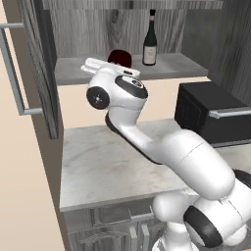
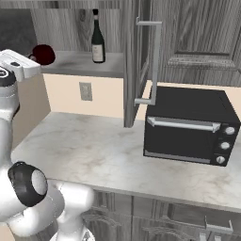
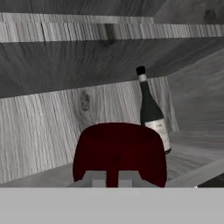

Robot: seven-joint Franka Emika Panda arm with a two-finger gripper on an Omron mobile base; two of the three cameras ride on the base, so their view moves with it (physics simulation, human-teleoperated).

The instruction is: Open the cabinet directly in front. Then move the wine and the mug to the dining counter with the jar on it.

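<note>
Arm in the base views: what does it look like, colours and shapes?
The arm is built of smooth, glossy white rounded links, fat near the base and slimmer toward the hand. Its joints show dark bands and round black end caps with small pale centres. A flat white block forms the hand. No cables or markings show. In the hand view the gripper shows small greyish jaws.

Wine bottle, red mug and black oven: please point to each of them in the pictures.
wine bottle (image 1: 150,50): left base view, on its whitish label.
red mug (image 3: 119,151): hand view, on its rounded side.
black oven (image 2: 181,138): right base view, on its front door.
</note>
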